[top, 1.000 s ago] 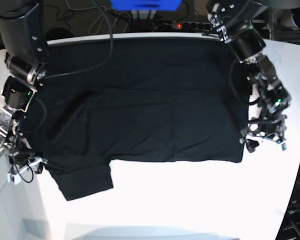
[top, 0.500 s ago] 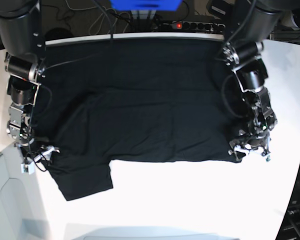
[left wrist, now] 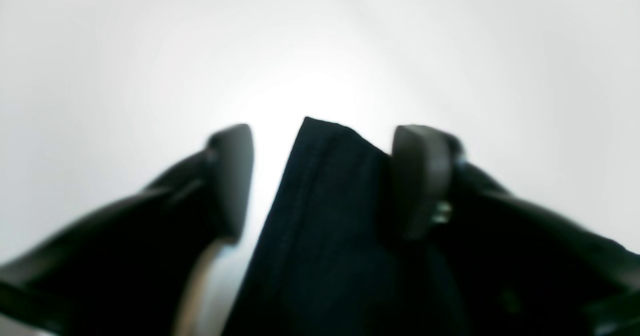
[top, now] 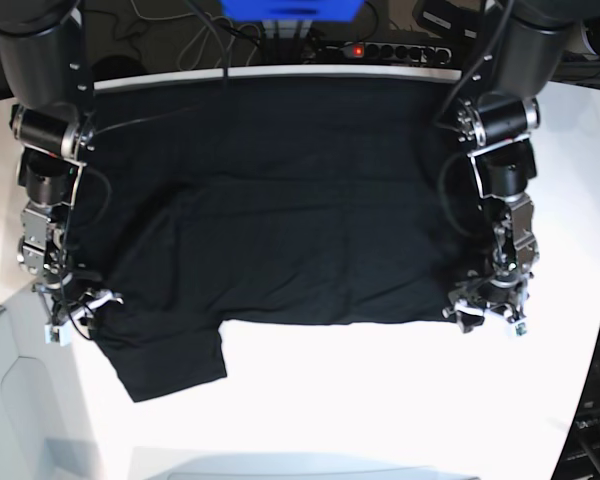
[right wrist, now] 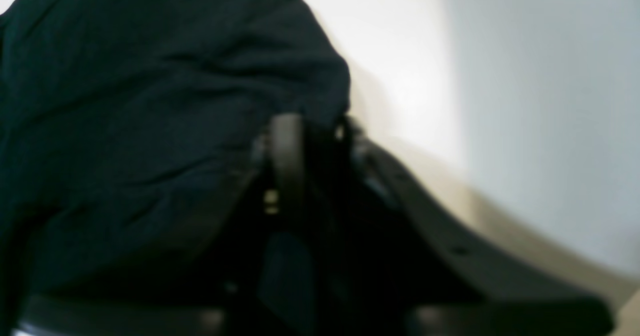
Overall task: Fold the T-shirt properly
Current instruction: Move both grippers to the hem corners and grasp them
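A black T-shirt (top: 280,230) lies spread wide across a white tabletop (top: 380,400), with one flap extending toward the near edge at the view's lower left. No container holds it; it rests directly on the surface. Its upper corners pass behind the two robot arms, so parts of its outline are hidden, and folds are hard to pick out in the dark cloth. In both wrist views the tool fingers are dark and blurred, blending into the fabric.

The left tool (left wrist: 320,176), on the right of the base view, has its fingers parted, one on each side of a corner of the shirt. The corner shows between them, with white tabletop visible beyond its tip. Whether either finger touches the cloth cannot be told.

The right tool (right wrist: 317,131), on the left of the base view, has its fingertips close together at the shirt's side edge, where the cloth bunches between and around them. They are nearly closed and appear to pinch that edge, though the blur hides exactly how much fabric they hold.
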`<state>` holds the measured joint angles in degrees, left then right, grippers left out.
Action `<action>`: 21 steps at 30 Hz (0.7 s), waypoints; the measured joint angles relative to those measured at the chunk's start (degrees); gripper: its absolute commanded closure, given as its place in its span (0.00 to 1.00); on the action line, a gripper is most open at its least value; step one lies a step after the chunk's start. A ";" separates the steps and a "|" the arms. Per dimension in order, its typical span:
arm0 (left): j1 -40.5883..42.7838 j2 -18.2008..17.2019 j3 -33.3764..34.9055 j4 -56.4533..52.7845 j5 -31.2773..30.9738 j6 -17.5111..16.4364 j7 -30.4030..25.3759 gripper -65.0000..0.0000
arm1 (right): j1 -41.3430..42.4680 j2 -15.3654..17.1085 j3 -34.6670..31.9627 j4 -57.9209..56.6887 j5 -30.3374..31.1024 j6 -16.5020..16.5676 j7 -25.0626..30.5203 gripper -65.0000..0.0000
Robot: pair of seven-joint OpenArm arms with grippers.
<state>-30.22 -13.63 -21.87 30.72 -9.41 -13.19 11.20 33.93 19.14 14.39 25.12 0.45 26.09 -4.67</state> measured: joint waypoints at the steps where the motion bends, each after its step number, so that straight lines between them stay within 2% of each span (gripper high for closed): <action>1: -0.11 -0.02 0.00 -0.42 -0.02 0.02 -0.24 0.62 | -0.02 -0.02 0.00 0.00 0.02 0.00 -0.02 0.99; 5: -0.09 -0.15 -0.04 -0.79 -0.22 0.04 -0.15 0.95 | -0.02 -0.04 0.00 0.00 0.00 0.00 -0.04 1.00; 6: -0.09 -0.15 -0.04 -0.79 -0.42 0.04 0.11 1.00 | -0.02 -0.04 0.00 0.00 0.00 0.00 -0.02 1.00; 11: -0.09 -0.02 -0.04 -0.48 -0.46 0.04 0.48 1.00 | 0.00 -0.04 0.17 0.13 0.02 0.00 -0.11 1.00; 13: 0.04 0.15 -0.07 0.15 -0.48 0.04 0.92 1.00 | -0.52 -0.24 0.22 2.54 -0.46 0.04 -1.92 1.00; 15: 0.48 0.46 -0.39 3.04 -0.52 0.04 4.85 1.00 | -2.25 -0.55 0.17 6.62 -0.72 0.17 -2.80 1.00; 18: 1.99 0.72 -0.52 9.27 -0.22 0.04 13.57 1.00 | -6.01 -0.90 0.17 13.49 -0.76 0.17 -2.93 1.00; 21: 6.38 1.62 -2.56 18.36 -0.15 -0.04 18.16 1.00 | -8.61 -0.92 0.15 19.28 -1.16 0.17 -3.61 1.00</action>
<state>-23.83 -12.01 -24.43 49.08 -9.56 -13.23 29.36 25.32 18.22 14.55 44.40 -0.71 26.26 -8.27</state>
